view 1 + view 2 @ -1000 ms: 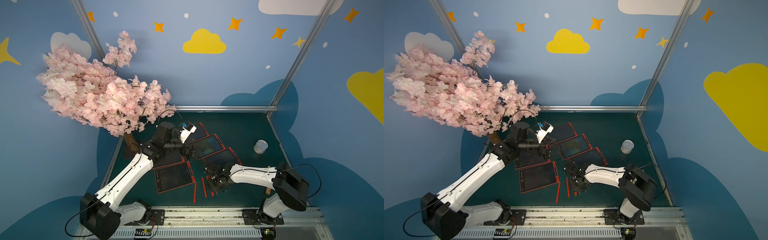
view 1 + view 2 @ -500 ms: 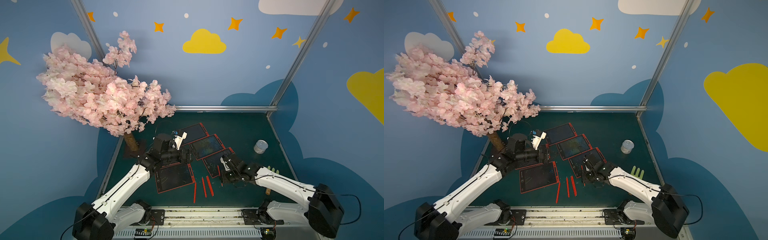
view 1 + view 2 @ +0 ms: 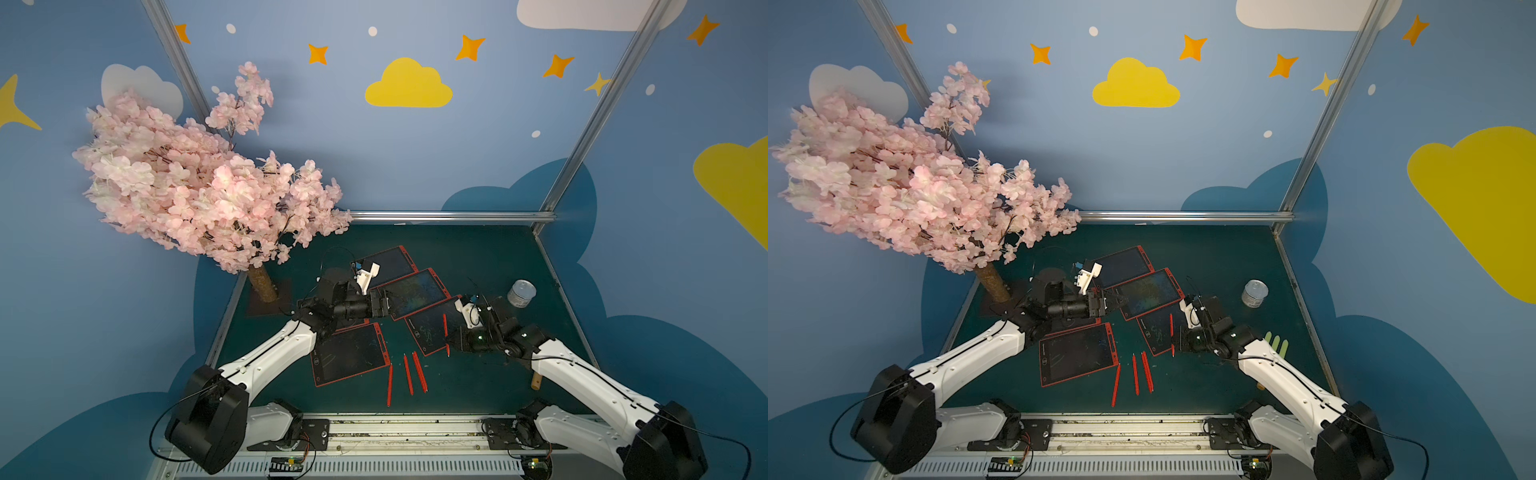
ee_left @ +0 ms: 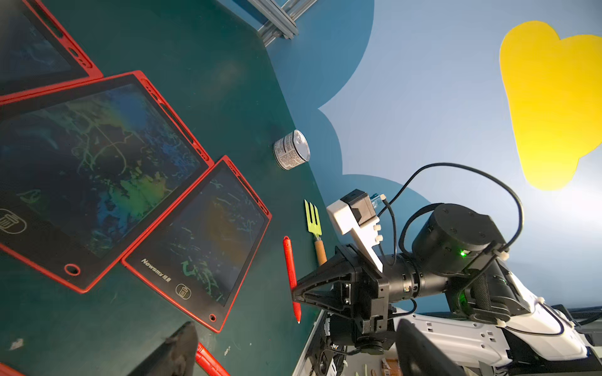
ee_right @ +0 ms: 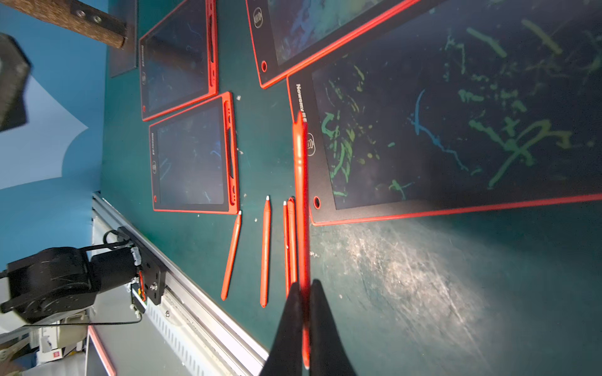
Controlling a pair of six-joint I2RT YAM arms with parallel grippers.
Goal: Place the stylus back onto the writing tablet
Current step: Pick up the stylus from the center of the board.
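the right tool (image 4: 294, 291) is clamped on the red stylus (image 5: 301, 195), pinching it near its white-tipped end, so most of the shaft runs out ahead of the jaws. the target writing tablet (image 5: 456, 114) lies just beside and beneath that free length. in the right wrist view the stylus's long axis runs along the tablet's short edge, the one with the logo and bin icon, and its far end sits over that border. so i judge the coming move to be a short sideways carry over the screen and then a lowering, perhaps with a turn of the wrist. the right arm is plainly the nearer one. the left tool (image 3: 1119, 302) hangs empty with its jaws spread over the near edge of the middle tablet (image 3: 413, 293), apart from the stylus.

in both top views the stylus seems to lie across the tablet, and its height cannot be read. the left wrist view, from the side, shows it off to the tablet's side, toward the green fork (image 4: 312, 221), which suggests it is held up off the table (image 3: 478, 253). the spare styluses (image 5: 265, 254) lying loose on the table show best in the right wrist view.
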